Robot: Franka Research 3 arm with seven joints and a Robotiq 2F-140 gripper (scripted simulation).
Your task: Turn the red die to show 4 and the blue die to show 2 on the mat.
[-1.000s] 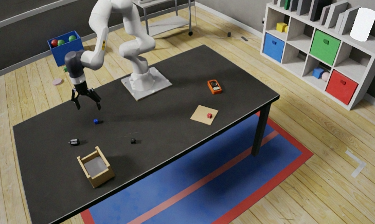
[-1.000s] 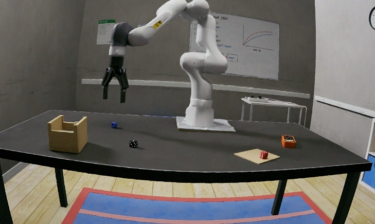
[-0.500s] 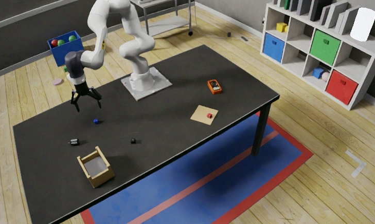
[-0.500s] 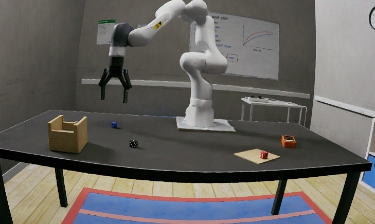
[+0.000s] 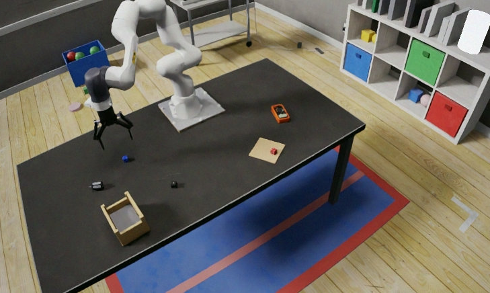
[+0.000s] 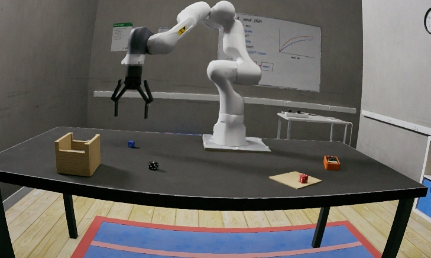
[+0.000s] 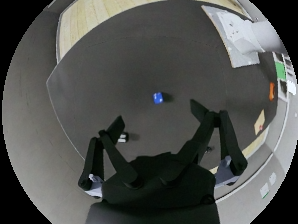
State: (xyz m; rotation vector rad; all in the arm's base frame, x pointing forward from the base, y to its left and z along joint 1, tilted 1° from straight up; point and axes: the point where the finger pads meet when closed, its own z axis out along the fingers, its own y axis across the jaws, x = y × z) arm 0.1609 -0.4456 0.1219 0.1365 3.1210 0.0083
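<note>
A dark table (image 5: 312, 109) in a workshop-style room, a whiteboard (image 6: 284, 54) on the wall behind it, carries three dice and a tan mat (image 5: 261, 149). High above the table's far left side hangs the gripper (image 6: 130, 103), pointing straight down with its fingers spread wide and nothing between them — a stance that suggests it is lining up for a pick. Almost directly below, well short of the fingertips, sits the blue die (image 5: 125, 158), which the wrist camera frames just ahead of the open fingers. The red die (image 5: 273, 150) already rests flat on the mat near its right edge; its top number is too small to read. The black die (image 5: 173, 184) stands alone toward the near edge, well apart from the mat — sensibly left untouched, since its face must not change. A wooden box (image 5: 125, 218) and an orange meter (image 5: 279, 113) sit off to the sides.
</note>
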